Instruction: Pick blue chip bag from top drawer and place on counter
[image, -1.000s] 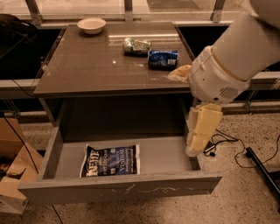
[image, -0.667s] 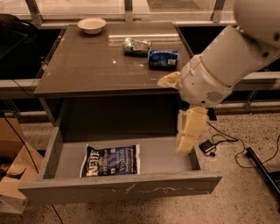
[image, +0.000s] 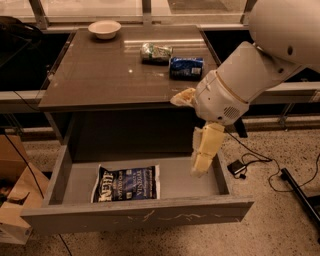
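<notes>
Square counter (image: 110, 75), its glossy grey-brown top reflecting light, with a thick edge, standing on a pale speckled floor (image: 280, 220) before a row of metal-framed panes. On the counter: a shallow cream bowl (image: 104, 28) at the far left corner; a crinkled green-silver packet (image: 155, 52) and, just beside it toward the right edge, a dark blue packet (image: 186, 67). Beneath the top, the top drawer (image: 135, 212) is pulled fully out; its inside is plain matte grey, its front panel grey and scratched. The blue chip bag (image: 126, 183), flat, dark navy with white "Kettle" lettering, lies on the drawer floor left of centre, near the front panel. The robot's smooth white arm (image: 250, 75) enters from the upper right; its cream-coloured gripper (image: 201, 167) hangs pointing downward over the right part of the drawer, well apart from the bag and holding nothing visible. Whether it is parted or closed cannot be told from this view. Brown cardboard and paper (image: 15, 200) lie at the left edge; black cables (image: 260, 160) and a small black adapter (image: 236, 168) lie on the floor at right.
</notes>
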